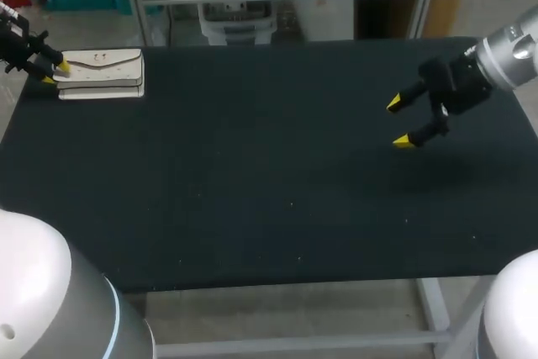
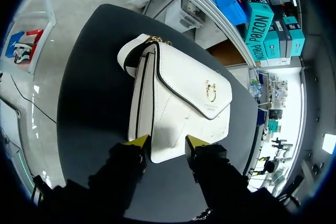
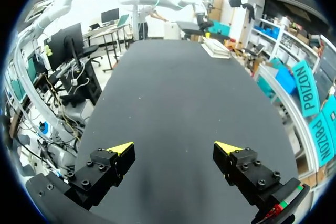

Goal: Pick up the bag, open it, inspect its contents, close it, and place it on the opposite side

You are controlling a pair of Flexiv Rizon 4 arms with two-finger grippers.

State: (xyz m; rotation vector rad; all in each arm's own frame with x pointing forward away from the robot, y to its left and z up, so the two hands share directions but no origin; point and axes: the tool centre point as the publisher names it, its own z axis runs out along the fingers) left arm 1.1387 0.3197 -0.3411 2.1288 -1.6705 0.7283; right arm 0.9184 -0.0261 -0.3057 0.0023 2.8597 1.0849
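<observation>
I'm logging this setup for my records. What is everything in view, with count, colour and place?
white flap handbag with a gold clasp: one, white with dark edging, resting on the table's far left corner.
black table: one, black matte top, under everything.
left gripper: one, black with yellow tips, at the handbag's end nearest the table's left edge.
right gripper: one, black with yellow tips, open and empty, above the table's right part, far from the handbag.
</observation>
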